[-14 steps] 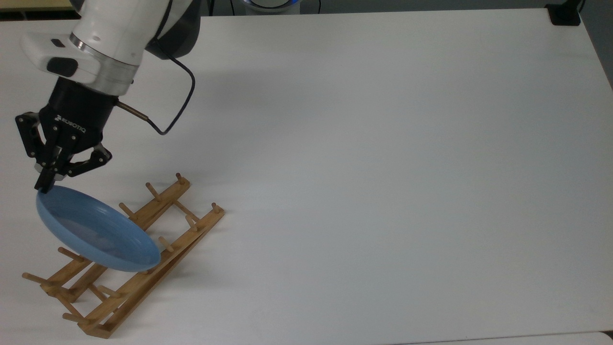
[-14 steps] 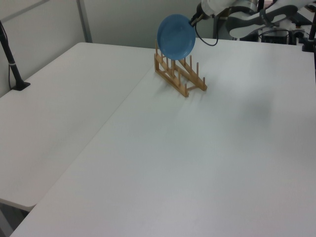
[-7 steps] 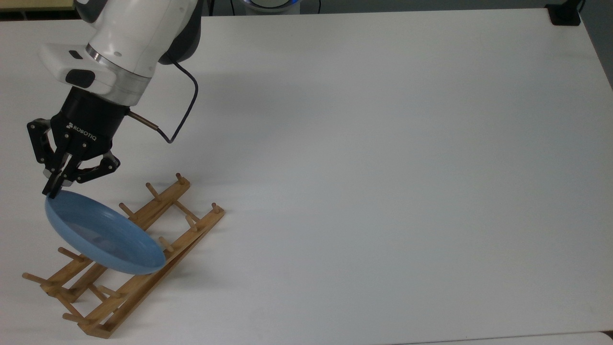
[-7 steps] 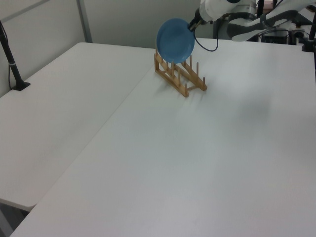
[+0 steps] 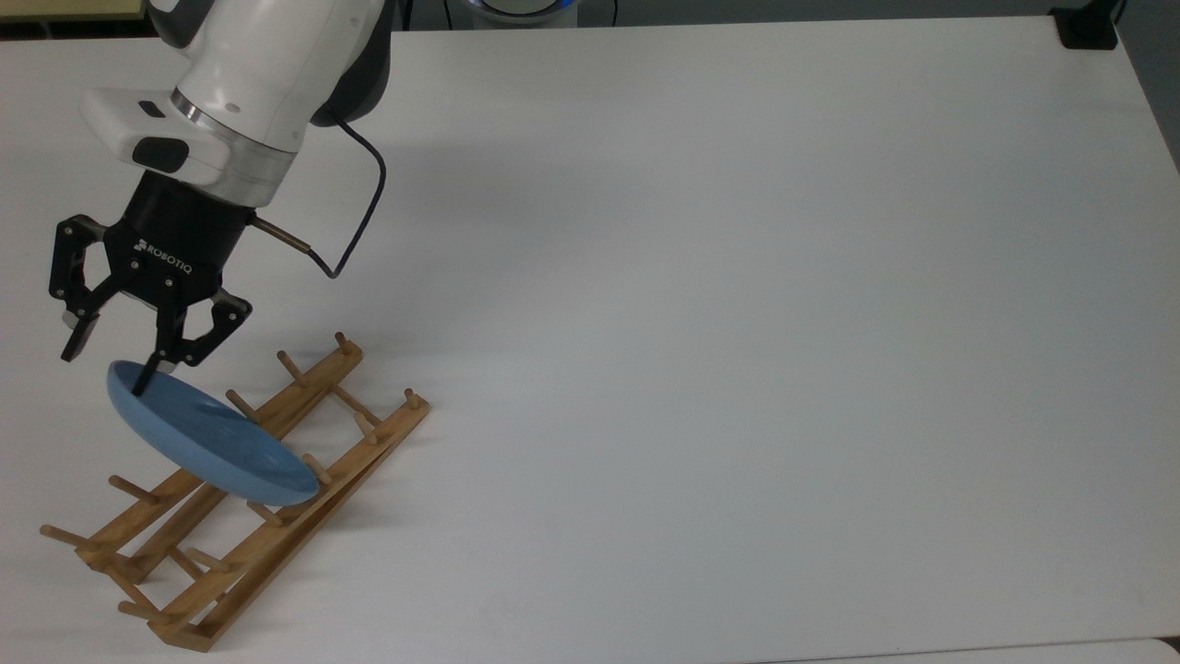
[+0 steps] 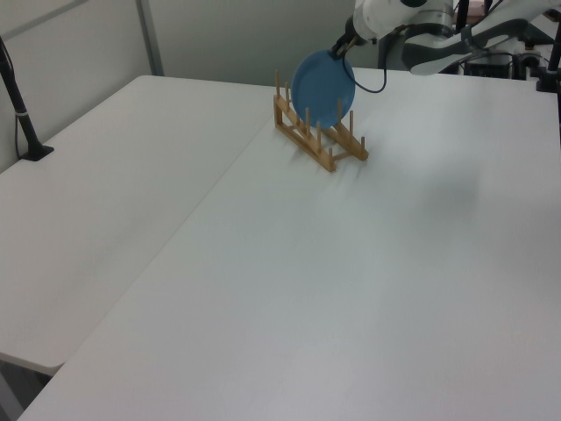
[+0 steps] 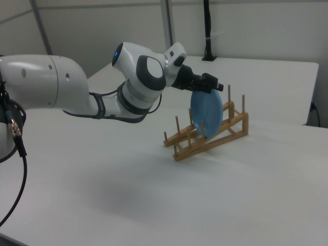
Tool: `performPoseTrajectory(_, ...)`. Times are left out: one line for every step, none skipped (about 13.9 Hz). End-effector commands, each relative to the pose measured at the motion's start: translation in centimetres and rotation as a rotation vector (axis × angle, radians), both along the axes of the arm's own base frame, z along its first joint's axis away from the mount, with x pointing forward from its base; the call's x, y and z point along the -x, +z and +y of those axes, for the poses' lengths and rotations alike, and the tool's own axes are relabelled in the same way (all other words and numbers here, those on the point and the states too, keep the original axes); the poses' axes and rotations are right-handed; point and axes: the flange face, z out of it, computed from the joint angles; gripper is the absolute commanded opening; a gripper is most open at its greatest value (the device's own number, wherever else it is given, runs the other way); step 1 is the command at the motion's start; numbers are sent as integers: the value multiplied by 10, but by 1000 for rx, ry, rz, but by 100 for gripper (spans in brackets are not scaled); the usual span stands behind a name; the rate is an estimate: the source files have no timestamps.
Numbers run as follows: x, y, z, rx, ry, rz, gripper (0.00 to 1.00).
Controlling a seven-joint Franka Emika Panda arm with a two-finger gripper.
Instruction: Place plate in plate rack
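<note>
The light-blue plate stands on edge in the wooden plate rack, leaning between its upright pegs at the top view's lower left. My gripper hovers at the plate's upper rim and is open; the jaws straddle the rim, one finger over the inner face and the other out past the rim. In the left view the plate sits in the rack below the gripper. The right view shows the plate upright in the rack with the gripper at its top edge.
The white table stretches wide to the top view's right of the rack. A black clamp base sits at its far right corner. In the left view a black pole stands on the neighbouring table, at the left view's left.
The gripper has opened and let go of the plate's rim. The plate has dropped lower between the pegs and stands steeper.
</note>
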Motion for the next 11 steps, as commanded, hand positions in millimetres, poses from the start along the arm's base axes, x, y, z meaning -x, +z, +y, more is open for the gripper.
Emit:
performPoseTrajectory(1, 20, 17, -47, -40, -45, 100)
performPoseTrajectory(2, 32, 23, -109, -63, -77, 100)
performPoseTrajectory(1, 37, 34, -161, -79, -85, 100)
performPoseTrajectory(0, 42, 46, -218, -118, -75, 100)
performPoseTrajectory(-1, 44, 59, -251, -139, -57, 100)
performPoseTrajectory(2, 46, 67, -315, -205, -15, 100)
performPoseTrajectory(7, 52, 75, -358, -243, 17, 100)
performPoseTrajectory(12, 55, 83, -398, -273, 59, 100)
performPoseTrajectory(18, 61, 91, -435, -288, 109, 100)
performPoseTrajectory(25, 63, 100, -468, -276, 177, 100)
performPoseTrajectory(32, 64, 109, -503, -252, 257, 100)
